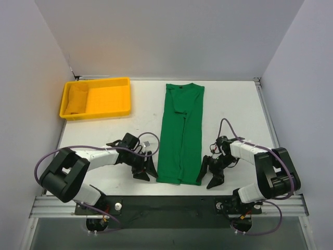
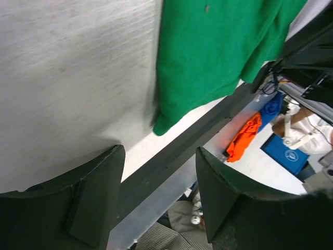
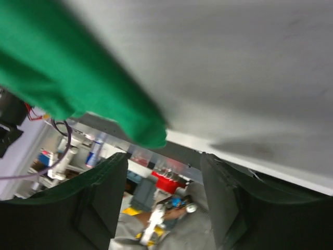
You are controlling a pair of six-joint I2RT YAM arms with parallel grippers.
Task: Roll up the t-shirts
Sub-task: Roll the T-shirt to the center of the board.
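Nearest the arm bases, the hem end of the green t-shirt [image 1: 181,135] lies close to the front edge of the tabletop [image 1: 234,104], between the two grippers. It is folded lengthwise into a narrow strip. Its long axis runs from near to far, almost straight away from the arms, with the collar at the far end and the near end sitting slightly to the left. The cloth lies flat.

The tabletop is pale and matte, with a metal rail [image 1: 166,203] along its front edge. At the far left stands a yellow tray [image 1: 96,113] holding a bundled yellow-orange cloth [image 1: 77,99] at its left end, well apart from the shirt. Plain white walls [image 1: 171,36] close in the back and both sides.

The left gripper [image 1: 144,169] sits low just beside the hem's left corner, and the right gripper [image 1: 209,173] just beside its right corner. In both wrist views the jaws stand spread with nothing between them. Each shirt corner [image 2: 208,52] [image 3: 78,83] lies just beyond the fingertips, though the right view is blurred.
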